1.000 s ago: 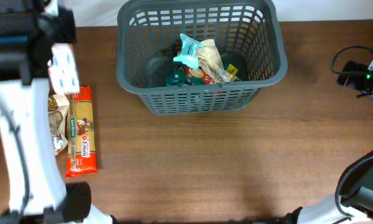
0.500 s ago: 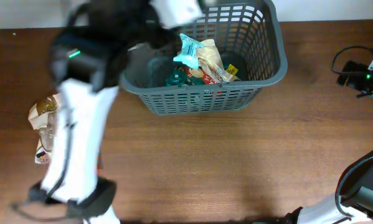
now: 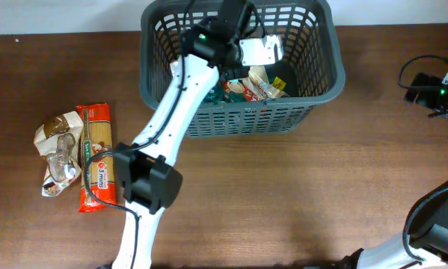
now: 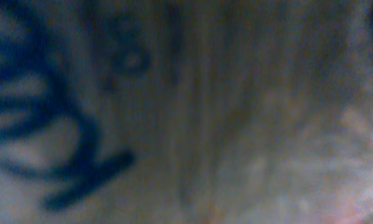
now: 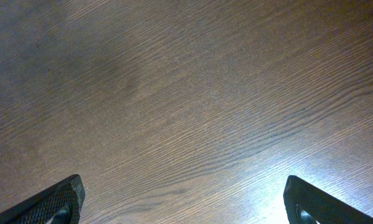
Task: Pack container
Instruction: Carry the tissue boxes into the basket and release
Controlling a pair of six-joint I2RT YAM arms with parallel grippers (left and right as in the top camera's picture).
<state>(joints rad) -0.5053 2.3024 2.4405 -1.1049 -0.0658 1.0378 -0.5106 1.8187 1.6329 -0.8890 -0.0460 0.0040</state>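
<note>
The container (image 3: 324, 88), a dark grey lattice basket, stands at the back centre of the table with several food packets (image 3: 262, 86) inside. My left arm reaches over its near wall. My left gripper (image 3: 246, 46) is above the packets, opening to let go of a white packet with blue print (image 3: 262, 51). That packet (image 4: 174, 112) fills the left wrist view as a blur, and the fingers are hidden. My right gripper (image 5: 186, 208) is open and empty over bare wood; it also shows at the right edge of the overhead view (image 3: 422, 84).
A red-and-orange pasta packet (image 3: 98, 161) lies on the table at the left. A crumpled brown-and-clear packet (image 3: 57, 153) lies against it. The left arm's base (image 3: 150, 183) stands at the front left.
My left arm has swung from the packets at the left to over the basket, carrying the white packet. The pasta packet and the brown packet stay in place. The right arm has not moved.
</note>
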